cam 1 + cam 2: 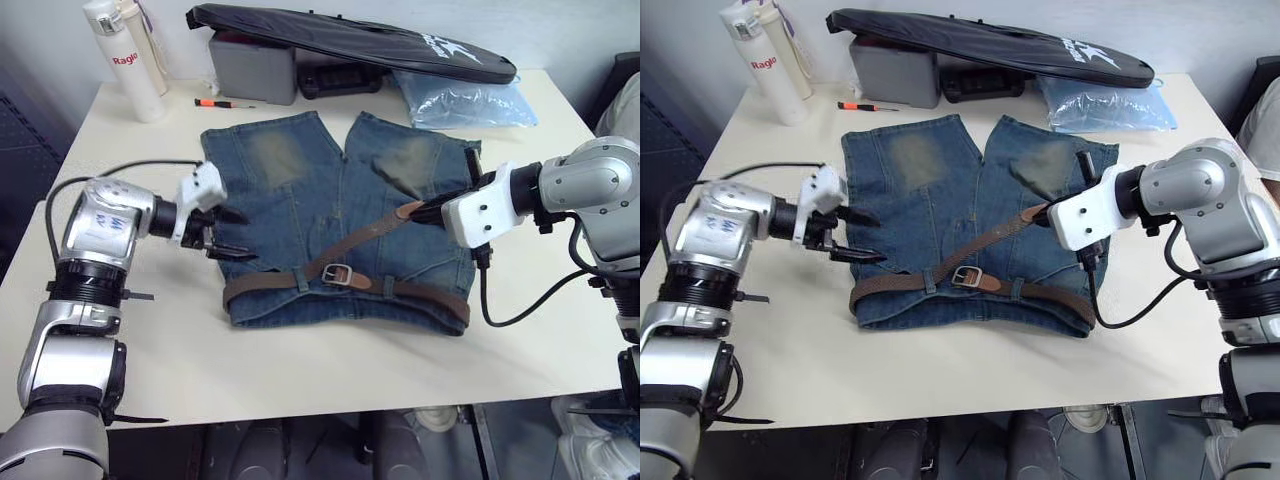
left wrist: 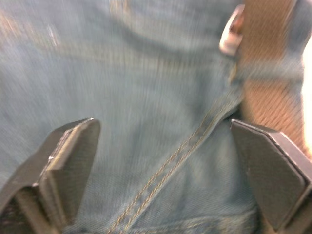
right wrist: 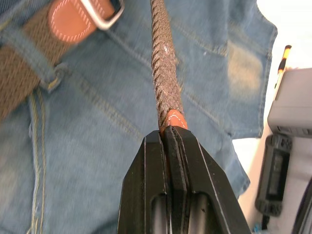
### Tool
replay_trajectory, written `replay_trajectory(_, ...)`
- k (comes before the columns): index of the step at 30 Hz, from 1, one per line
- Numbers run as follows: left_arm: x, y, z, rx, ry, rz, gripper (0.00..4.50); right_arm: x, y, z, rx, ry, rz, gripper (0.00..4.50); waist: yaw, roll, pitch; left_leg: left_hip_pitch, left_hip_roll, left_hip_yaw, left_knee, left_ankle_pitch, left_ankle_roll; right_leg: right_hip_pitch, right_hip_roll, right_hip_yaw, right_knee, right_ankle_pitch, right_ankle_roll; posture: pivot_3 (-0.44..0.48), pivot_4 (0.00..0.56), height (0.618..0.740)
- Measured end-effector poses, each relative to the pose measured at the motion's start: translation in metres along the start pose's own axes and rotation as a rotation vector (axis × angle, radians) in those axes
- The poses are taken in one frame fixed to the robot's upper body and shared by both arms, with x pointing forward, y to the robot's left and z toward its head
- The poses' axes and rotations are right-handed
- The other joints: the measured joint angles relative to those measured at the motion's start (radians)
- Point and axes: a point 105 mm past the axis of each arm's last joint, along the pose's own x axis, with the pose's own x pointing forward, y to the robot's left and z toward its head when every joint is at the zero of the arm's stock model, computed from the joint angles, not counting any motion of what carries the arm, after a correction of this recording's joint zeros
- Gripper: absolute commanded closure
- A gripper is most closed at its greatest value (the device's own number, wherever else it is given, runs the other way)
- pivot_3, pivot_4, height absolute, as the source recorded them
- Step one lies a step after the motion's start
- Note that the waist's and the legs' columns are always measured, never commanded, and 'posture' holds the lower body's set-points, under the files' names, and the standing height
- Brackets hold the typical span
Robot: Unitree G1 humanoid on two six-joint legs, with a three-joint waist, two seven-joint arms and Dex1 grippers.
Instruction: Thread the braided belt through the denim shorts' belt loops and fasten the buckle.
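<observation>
One cream-coloured table with a smooth matt top carries everything; a pale wall stands behind its far edge. Nearest the table's front edge lies the denim shorts, faded blue with yellowish worn patches on both legs, spread flat with the waistband toward the robot and the legs pointing away.

Braided belt: dark-brown woven strap running along the waistband, passing under at least two belt loops. The buckle, a small rectangular silver-grey frame, sits mid-waistband, with the strap running through it. From there the free end rises diagonally across the right leg to the right gripper.

Right gripper: clenched on the belt's tan leather tip, the two black fingers pressed together with the tip pinched between them; the braid stretches taut away from the fingertips toward the buckle.

Left gripper: released, fingers spread wide, hovering just over the left edge of the shorts, holding nothing. Denim seams and a stretch of belt lie beyond its fingertips in its wrist view.

Farther back, beyond the left gripper: an orange-handled screwdriver and white bottles. Beyond the right gripper: a pale blue plastic bag. At the far edge, a grey box under a long black fabric case.
</observation>
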Motion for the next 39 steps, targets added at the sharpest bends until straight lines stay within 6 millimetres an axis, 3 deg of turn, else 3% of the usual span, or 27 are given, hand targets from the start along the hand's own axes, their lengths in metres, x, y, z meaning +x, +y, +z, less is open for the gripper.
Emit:
replay_trajectory(3, 0.019, -0.024, 0.020, 0.048, -0.037, -0.052, 0.03, 0.006, 0.000, 0.004, 0.073, -0.013, -0.007, 4.50, -0.001, 0.000, 0.000, 0.000, 0.000, 0.000, 0.001, 0.000, 0.000, 0.000, 0.000, 0.000, 0.000, 0.000, 0.000, 0.000, 0.150, 0.740)
replay_trajectory(7, 0.043, -0.040, 0.023, 0.067, -0.028, -0.027, 0.03, 0.011, 0.000, 0.006, 0.131, -0.018, -0.021, 4.50, -0.002, 0.000, 0.000, 0.000, 0.000, 0.000, 0.001, 0.000, 0.000, 0.000, 0.000, 0.001, 0.000, 0.000, 0.000, 0.000, 0.150, 0.740)
replay_trajectory(23, 0.096, -0.038, 0.027, 0.187, -0.027, 0.214, 0.03, 0.014, 0.003, 0.007, 0.196, -0.005, -0.035, 4.50, 0.000, 0.000, 0.000, 0.000, 0.000, 0.000, 0.001, 0.000, 0.000, 0.000, 0.000, 0.001, 0.000, 0.001, 0.000, 0.000, 0.150, 0.740)
replay_trajectory(26, 0.100, -0.039, 0.026, 0.200, -0.028, 0.208, 0.61, 0.014, 0.002, 0.006, 0.204, -0.002, -0.038, 4.50, 0.001, 0.000, 0.000, 0.000, 0.000, 0.000, 0.001, 0.000, 0.000, 0.000, 0.000, 0.001, 0.000, 0.001, 0.000, 0.000, 0.150, 0.740)
replay_trajectory(35, 0.106, -0.034, 0.018, 0.206, -0.011, 0.199, 4.39, 0.015, 0.004, 0.012, 0.259, -0.025, -0.048, 4.50, 0.001, 0.000, 0.000, 0.000, 0.000, 0.000, 0.001, 0.000, 0.000, 0.000, 0.000, 0.001, 0.000, 0.001, 0.000, 0.000, 0.150, 0.740)
replay_trajectory(39, 0.107, -0.031, 0.018, 0.168, -0.032, 0.193, 4.48, 0.012, 0.003, 0.014, 0.327, -0.049, -0.067, 4.50, 0.002, 0.000, 0.000, 0.000, 0.000, 0.000, 0.002, 0.000, 0.000, 0.000, 0.000, 0.001, 0.000, 0.001, 0.000, 0.000, 0.150, 0.740)
